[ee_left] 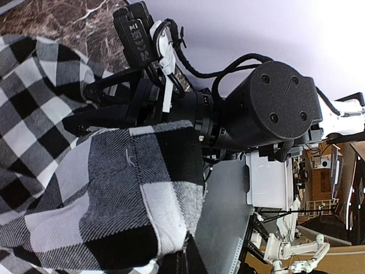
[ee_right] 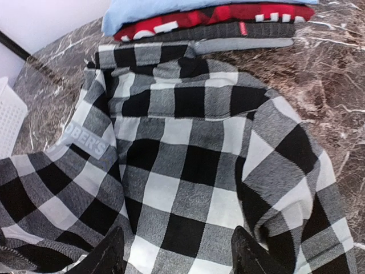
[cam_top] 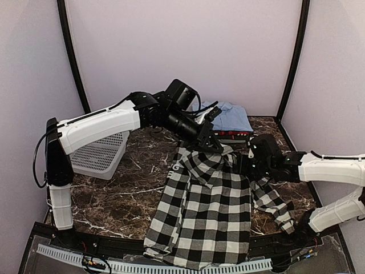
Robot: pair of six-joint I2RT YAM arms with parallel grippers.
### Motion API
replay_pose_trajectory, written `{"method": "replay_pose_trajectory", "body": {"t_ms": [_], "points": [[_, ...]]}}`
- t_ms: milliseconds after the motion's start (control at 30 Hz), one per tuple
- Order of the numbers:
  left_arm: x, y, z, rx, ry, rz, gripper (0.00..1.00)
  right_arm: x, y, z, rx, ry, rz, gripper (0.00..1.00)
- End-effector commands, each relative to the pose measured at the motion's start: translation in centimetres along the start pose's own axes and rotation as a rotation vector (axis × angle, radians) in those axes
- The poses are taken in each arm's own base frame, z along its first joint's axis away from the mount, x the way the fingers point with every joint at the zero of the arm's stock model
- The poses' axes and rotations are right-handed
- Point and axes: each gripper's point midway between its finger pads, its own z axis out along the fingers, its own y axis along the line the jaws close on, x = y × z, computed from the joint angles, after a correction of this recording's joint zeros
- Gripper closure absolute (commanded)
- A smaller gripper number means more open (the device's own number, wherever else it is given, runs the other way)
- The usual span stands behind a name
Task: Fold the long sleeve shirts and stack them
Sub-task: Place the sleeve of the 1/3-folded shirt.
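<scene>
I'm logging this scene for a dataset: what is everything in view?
check shirt: 1, black-and-white, spread mid-table
light blue shirt: 1, folded, top of the far-right stack
red shirt: 1, red with white print, under the blue one
grey cloth: count unclear, beneath the red one
basket: 1, pale grey, left
table: 1, brown marble
left gripper: 1, black, at the shirt's collar, fingers hidden by cloth
right gripper: 1, black, open over the shirt's right side

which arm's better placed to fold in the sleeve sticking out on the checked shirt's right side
right. the right pincer is open over the buffalo-check shirt, beside that sleeve; the left pincer is farther off at the collar end.
</scene>
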Motion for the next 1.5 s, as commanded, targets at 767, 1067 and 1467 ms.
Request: {"method": "replay_pose_trajectory", "body": {"t_ms": [767, 1067, 1467], "points": [[0.2, -5.0, 1.3, 0.199, 0.063, 0.283, 1.00, -5.0, -5.3, -4.3, 0.152, -0.207, 0.146, 0.38], [-1.1, -6.5, 2.2, 0.269, 0.022, 0.392, 1.00, -6.2, -5.9, -6.3, 0.162, -0.277, 0.178, 0.37], [0.1, -6.7, 3.6, 0.320, 0.062, 0.408, 1.00, -5.1, -6.9, -6.9, 0.174, -0.283, 0.217, 0.37]]}}
